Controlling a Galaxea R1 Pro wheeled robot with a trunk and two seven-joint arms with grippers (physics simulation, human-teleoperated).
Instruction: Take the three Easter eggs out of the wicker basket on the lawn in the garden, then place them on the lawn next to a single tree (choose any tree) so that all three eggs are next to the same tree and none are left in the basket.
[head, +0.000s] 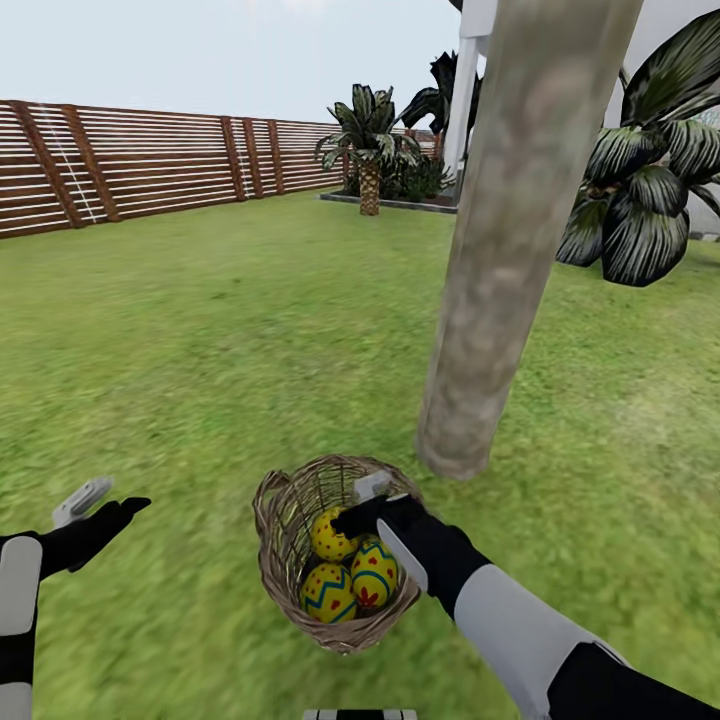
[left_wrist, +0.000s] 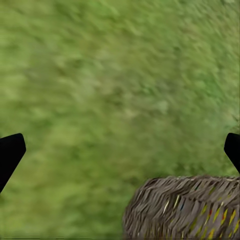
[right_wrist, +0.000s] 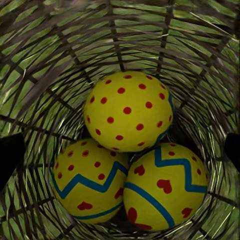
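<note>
Right tool poised inside wicker basket, jaws spread, empty. 3 Easter eggs packed touching, just beside tree. Left tool spread over lawn. Risk: pinched egg squirting sideways, basket tipping.

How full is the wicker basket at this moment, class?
Full: all three Easter eggs lie inside the wicker basket, none on the lawn.

Slatted wooden fence, small palm, broad-leaved dark plant
</note>
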